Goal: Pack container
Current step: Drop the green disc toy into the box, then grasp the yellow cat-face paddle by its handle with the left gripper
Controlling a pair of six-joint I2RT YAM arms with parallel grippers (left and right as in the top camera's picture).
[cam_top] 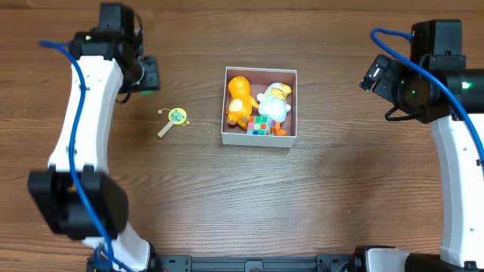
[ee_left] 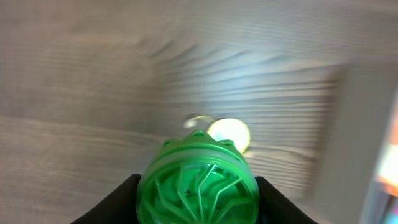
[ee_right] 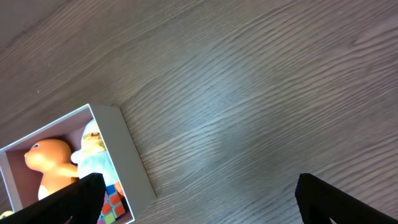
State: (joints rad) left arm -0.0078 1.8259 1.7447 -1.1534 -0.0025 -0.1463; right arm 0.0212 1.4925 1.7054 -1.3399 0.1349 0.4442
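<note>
Grip: left gripper clamped on green ribbed ball, well left of container in middle of table; right gripper spread, empty. Carry ball over rim, release low over bare floor, clear of orange figure, duck, puzzle cube. Container square, no long axis, mouth up, sides approx square w/ table edges.

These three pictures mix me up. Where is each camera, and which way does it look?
Overhead: above the table, looking straight down at the container; left arm and right arm show.
Left wrist: on the left arm, facing the wood; the left gripper clamps a green ball.
Right wrist: on the right arm, angled down at the table; the open right gripper's tips show.
Shared: overhead and right wrist both show the container and its orange toy.
</note>
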